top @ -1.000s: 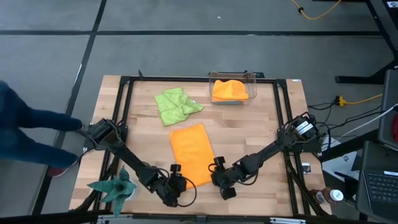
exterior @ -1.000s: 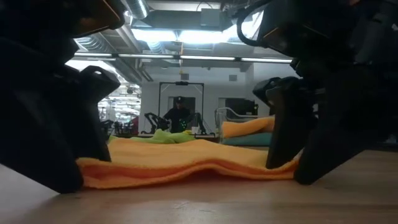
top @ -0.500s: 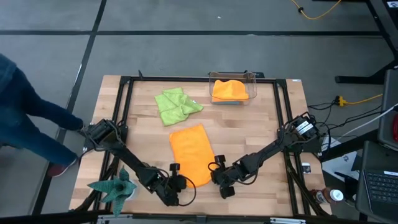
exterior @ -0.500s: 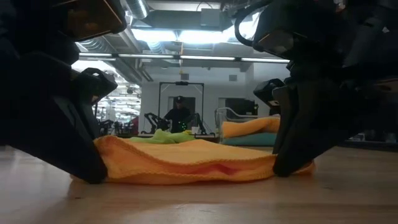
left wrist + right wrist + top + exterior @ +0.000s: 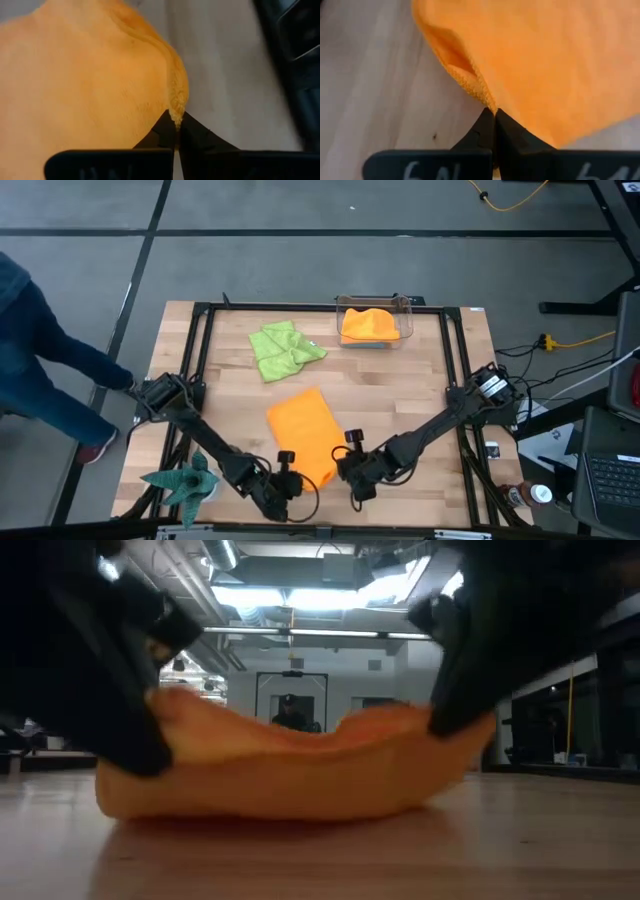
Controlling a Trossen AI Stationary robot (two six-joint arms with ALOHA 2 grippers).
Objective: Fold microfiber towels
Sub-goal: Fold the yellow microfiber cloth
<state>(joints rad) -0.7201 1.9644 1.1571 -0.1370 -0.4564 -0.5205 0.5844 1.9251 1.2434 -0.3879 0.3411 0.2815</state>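
Note:
An orange microfiber towel (image 5: 303, 430) lies spread on the wooden table's near middle, its near edge raised. My left gripper (image 5: 291, 471) is shut on its near left corner and my right gripper (image 5: 346, 462) is shut on its near right corner. In the low view the towel (image 5: 300, 765) sags between the two grippers, its lower part on the table. A lime green towel (image 5: 285, 348) lies crumpled at the far left. Another orange towel (image 5: 368, 323) sits in a clear bin. My left gripper pinches the orange towel's near left corner (image 5: 176, 114) between its two fingertips, coming slanting from the near side. The corner is lifted off the table and the cloth falls away slack. My right gripper pinches the near right corner (image 5: 488, 103) at the hemmed edge between its fingertips, slanting from the near right. That corner is raised too, with the towel's far part resting on the table.
The clear bin (image 5: 404, 315) stands at the far edge. A dark green spiky plant figure (image 5: 183, 478) stands at the near left corner. A black frame (image 5: 205, 340) runs around the tabletop. A person's legs (image 5: 45, 370) show beyond the left edge.
Both grippers have shut on the orange towel's near corners and risen. The towel's near edge has come up off the table and sags between them, while its far part has stayed on the table. The person at the left has stayed by the table's edge.

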